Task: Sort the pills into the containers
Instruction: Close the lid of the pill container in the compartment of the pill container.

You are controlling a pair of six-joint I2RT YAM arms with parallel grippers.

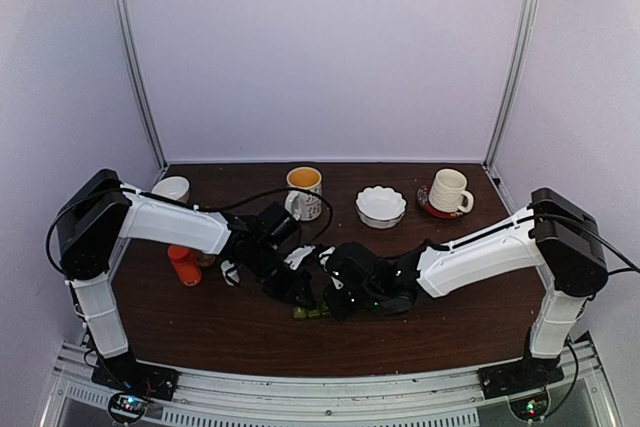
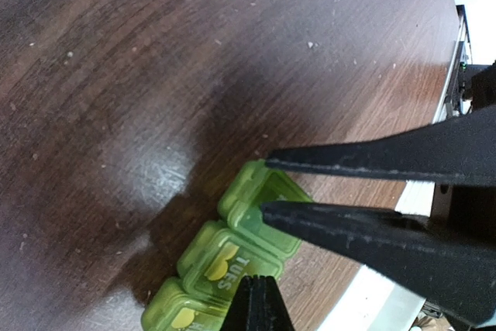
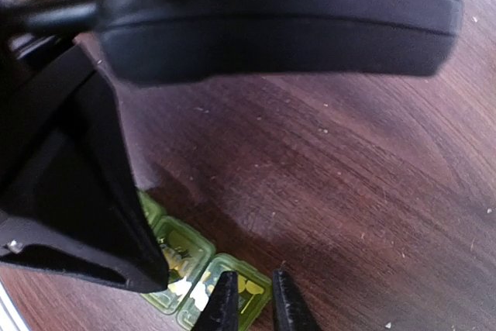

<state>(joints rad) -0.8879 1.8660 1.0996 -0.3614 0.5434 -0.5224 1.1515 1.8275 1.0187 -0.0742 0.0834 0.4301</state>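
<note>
A green pill box (image 1: 308,313), the containers, lies flat near the table's front edge with its lids down. My left gripper (image 2: 256,281) is shut, and its tip rests on the lid marked TUES (image 2: 225,269). My right gripper (image 3: 252,275) stands narrowly open at the box's end compartment (image 3: 232,294). One finger is over that lid and the other is beyond its edge. In the left wrist view the right gripper (image 2: 266,185) straddles that end compartment (image 2: 252,191). Yellow shapes show through the lids; I cannot tell pills from print.
An orange bottle (image 1: 184,265) stands in front of the left forearm, with small white pieces (image 1: 230,272) beside it. At the back are a white cup (image 1: 172,189), a yellow-lined mug (image 1: 304,187), a white bowl (image 1: 381,206) and a white mug (image 1: 448,192) on a red coaster.
</note>
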